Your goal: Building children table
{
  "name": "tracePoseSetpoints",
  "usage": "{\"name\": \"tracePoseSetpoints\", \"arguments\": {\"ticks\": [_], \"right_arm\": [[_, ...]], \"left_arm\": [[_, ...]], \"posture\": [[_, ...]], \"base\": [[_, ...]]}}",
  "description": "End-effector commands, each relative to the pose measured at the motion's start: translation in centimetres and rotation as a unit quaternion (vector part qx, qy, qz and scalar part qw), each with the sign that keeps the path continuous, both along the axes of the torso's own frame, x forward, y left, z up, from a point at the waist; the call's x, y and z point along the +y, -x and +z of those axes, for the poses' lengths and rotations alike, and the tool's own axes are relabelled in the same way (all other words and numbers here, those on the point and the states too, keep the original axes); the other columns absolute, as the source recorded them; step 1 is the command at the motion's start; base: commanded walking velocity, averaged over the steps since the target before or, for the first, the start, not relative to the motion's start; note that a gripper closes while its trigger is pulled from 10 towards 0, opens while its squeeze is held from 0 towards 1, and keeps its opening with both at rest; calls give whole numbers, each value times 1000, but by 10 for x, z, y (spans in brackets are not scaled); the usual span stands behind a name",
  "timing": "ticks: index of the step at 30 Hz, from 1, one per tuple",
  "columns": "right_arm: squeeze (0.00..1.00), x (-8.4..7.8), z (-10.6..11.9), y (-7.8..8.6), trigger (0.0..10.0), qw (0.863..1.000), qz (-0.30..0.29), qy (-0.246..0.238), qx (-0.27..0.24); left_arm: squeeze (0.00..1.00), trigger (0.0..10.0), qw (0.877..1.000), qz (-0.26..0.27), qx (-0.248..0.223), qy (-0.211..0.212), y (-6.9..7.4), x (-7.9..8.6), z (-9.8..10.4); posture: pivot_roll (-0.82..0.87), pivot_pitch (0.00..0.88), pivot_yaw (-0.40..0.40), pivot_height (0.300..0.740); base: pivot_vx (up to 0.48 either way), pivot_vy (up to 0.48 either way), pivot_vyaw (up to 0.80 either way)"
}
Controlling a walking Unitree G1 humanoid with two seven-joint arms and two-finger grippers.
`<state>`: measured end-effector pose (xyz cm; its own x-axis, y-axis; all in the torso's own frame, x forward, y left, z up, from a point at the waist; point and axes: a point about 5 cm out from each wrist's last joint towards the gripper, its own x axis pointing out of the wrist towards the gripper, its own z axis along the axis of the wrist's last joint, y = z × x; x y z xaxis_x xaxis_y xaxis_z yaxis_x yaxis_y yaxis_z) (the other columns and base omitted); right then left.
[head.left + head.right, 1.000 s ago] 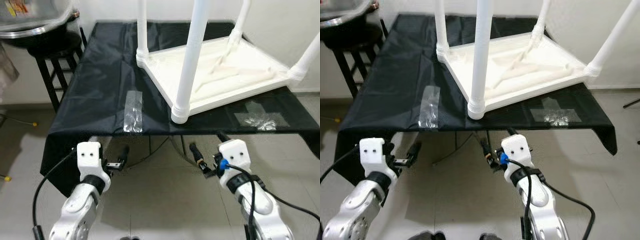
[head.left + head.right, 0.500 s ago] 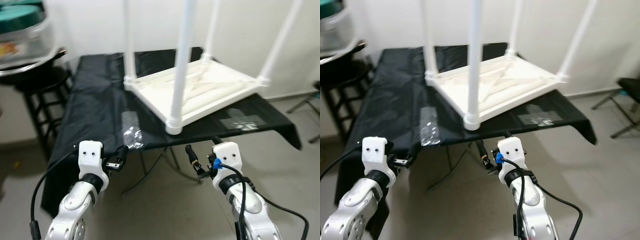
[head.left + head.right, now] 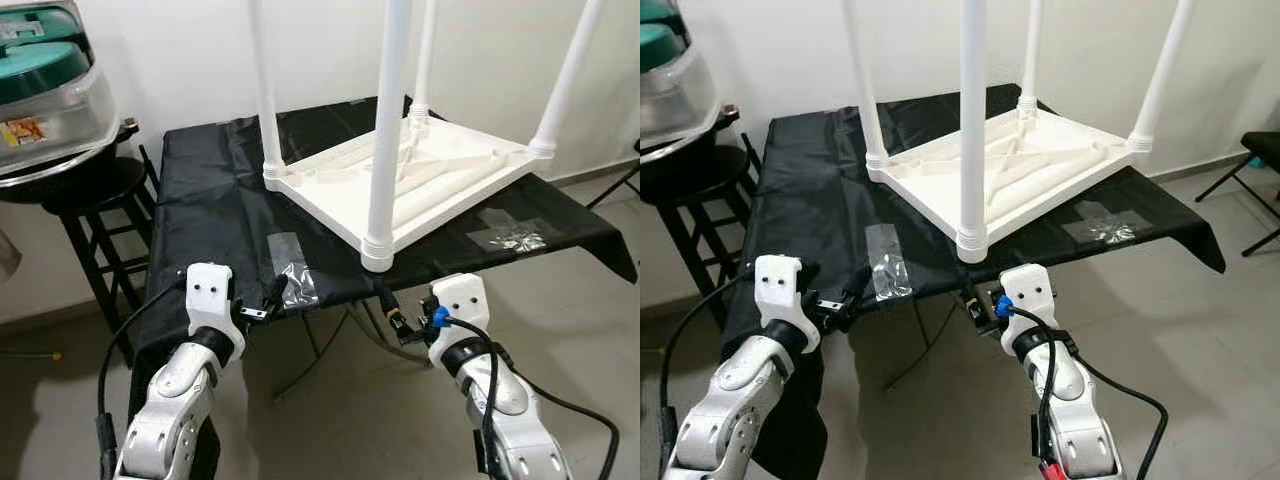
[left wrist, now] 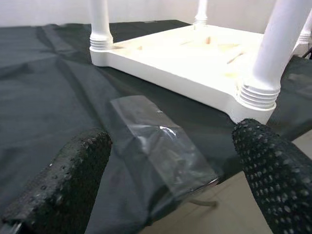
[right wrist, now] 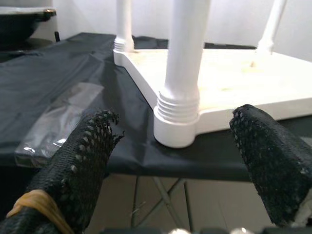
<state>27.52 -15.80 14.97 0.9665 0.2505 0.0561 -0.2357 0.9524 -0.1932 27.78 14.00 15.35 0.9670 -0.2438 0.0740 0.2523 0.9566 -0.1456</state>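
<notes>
— Where's your children's table (image 3: 420, 175) sitting?

— Upside down on the black-covered table (image 3: 200, 210), its white legs pointing up, with the nearest leg (image 3: 385, 130) standing at the front edge.

— And your grippers?

— Your left gripper (image 4: 170, 180) hangs just before the table's front edge with its fingers (image 4: 73, 178) spread wide, gripping nothing; a strip of clear tape is stuck on the cloth just beyond it. Your right gripper (image 5: 175, 161) is also spread and empty, low before the edge and facing that nearest leg's base.

— Anything beside you?

— A black stool (image 3: 95, 200) at the table's left carries a clear container with a green lid (image 3: 40, 85).
</notes>
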Motion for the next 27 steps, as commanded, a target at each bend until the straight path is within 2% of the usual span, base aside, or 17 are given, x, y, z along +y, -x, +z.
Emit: {"name": "tracePoseSetpoints", "arguments": {"ticks": [1,3,7,10,12,14,17,23,26,27], "right_arm": [[0,-2,3,-3,10000,1000,0,-4,-8],[0,-4,9,-7,10000,1000,0,-10,-20],[0,-7,14,-11,10000,999,-8,-17,-29],[0,-21,23,-16,10000,997,-43,-51,-33],[0,-23,24,-15,10000,997,-46,-52,-34],[0,-26,19,-4,10000,998,-48,-35,-32],[0,-26,11,11,10000,998,-45,-28,-23],[0,-23,4,13,10000,998,-44,-34,-15],[0,-18,22,-12,10000,999,-12,-29,-43],[0,-18,25,-16,10000,999,-7,-28,-46]], "left_arm": [[0,10000,1000,21,13,17,0,10,-4],[0,10000,999,25,10,31,0,16,-1],[0,10000,999,18,7,40,1,17,1],[0,10000,999,30,14,43,4,23,-1],[0,10000,998,36,16,41,6,28,-3],[0,10000,998,56,23,31,12,39,-11],[0,10000,996,70,39,29,19,39,-22],[0,10000,996,72,39,31,20,33,-24],[0,10000,998,63,17,27,3,29,-12],[0,10000,998,62,12,26,0,29,-9]], "posture": [[-68,83,53,740],[-69,89,50,740],[-68,91,42,740],[-66,65,28,740],[-64,52,25,740],[-68,30,21,740],[-68,40,24,740],[-66,29,23,740],[-60,50,16,740],[-60,50,16,740]], "base": [[0,0,0],[0,0,0],[0,0,0],[0,0,0],[0,0,0],[0,0,0],[0,0,0],[0,0,0],[0,0,0],[0,0,0]]}}
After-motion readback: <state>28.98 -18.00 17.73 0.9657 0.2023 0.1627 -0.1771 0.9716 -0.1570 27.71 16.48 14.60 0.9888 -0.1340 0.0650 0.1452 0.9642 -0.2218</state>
